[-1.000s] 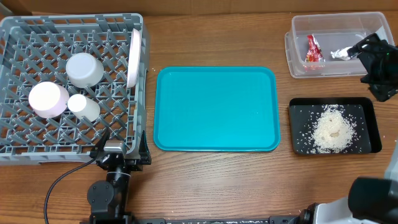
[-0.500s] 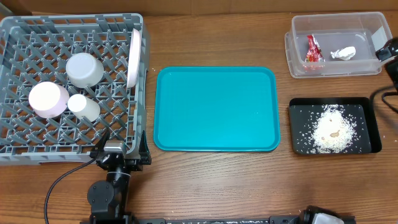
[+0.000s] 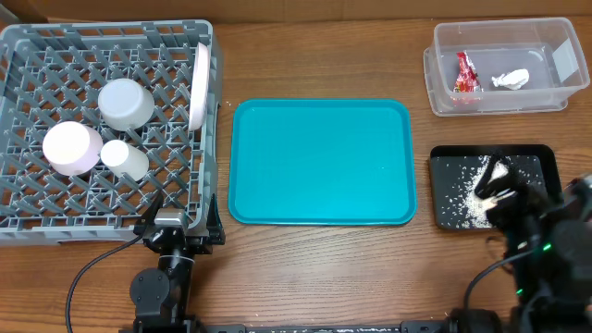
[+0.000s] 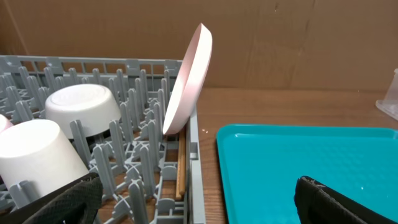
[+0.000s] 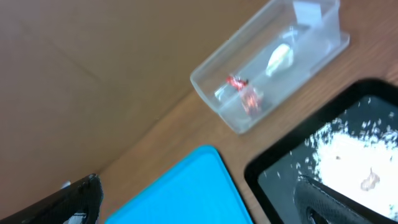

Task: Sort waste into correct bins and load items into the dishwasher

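In the grey dishwasher rack (image 3: 55,46) the white plate (image 3: 198,85) stands on edge. Two pale bowls (image 3: 127,103) (image 3: 72,148) and a small cup (image 3: 125,159) lie beside it. Chopsticks (image 4: 180,168) rest along the rack's right wall. My left gripper (image 3: 178,216) hangs open at the rack's front right corner, holding nothing. The clear tub (image 3: 546,37) holds the red wrapper (image 3: 465,74) and the white tissue (image 3: 511,80). Rice scraps (image 3: 467,190) lie in the black tray (image 3: 442,157). My right gripper (image 5: 205,208) is open and empty, above the middle of that tray.
A large teal tray (image 3: 321,162) lies between the rack and the bins, with nothing on it. My right arm (image 3: 541,245) covers the black tray's front right part. Cardboard walls close off the back of the table.
My right arm has swung from over the clear tub at the back right to the front right, over the black tray. The tissue stays in the tub. The left arm has not moved.
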`<act>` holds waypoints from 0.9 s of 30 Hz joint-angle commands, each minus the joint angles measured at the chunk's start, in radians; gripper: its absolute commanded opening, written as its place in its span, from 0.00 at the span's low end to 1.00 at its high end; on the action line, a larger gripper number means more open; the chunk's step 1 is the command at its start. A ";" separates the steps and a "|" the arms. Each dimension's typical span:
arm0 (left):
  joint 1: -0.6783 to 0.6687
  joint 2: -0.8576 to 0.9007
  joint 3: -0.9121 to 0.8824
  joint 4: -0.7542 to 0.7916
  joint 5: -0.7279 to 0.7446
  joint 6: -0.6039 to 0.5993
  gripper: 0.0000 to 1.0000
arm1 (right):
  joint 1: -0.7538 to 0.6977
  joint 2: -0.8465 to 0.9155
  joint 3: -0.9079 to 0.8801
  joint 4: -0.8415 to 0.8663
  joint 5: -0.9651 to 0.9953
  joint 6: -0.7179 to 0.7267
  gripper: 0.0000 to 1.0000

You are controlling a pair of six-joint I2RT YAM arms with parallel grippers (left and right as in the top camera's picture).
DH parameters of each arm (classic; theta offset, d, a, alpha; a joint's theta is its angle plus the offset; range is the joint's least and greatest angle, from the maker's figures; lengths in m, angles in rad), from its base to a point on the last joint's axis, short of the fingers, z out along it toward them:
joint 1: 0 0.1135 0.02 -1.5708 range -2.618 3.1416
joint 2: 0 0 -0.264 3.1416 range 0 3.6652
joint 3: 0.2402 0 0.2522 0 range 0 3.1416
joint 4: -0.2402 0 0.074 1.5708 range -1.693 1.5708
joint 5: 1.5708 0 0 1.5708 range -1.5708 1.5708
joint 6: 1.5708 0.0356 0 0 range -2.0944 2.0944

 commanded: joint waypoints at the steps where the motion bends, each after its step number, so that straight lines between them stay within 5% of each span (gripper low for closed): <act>1: 0.006 -0.012 -0.006 0.000 -0.011 -0.021 1.00 | 0.018 -0.109 -0.111 0.048 0.013 -0.034 1.00; 15: 0.006 -0.012 -0.006 0.000 -0.011 -0.020 1.00 | 0.059 -0.448 -0.446 0.211 -0.079 -0.256 1.00; 27: 0.006 -0.012 -0.006 0.000 -0.011 -0.020 1.00 | 0.060 -0.446 -0.624 0.610 -0.104 -0.332 1.00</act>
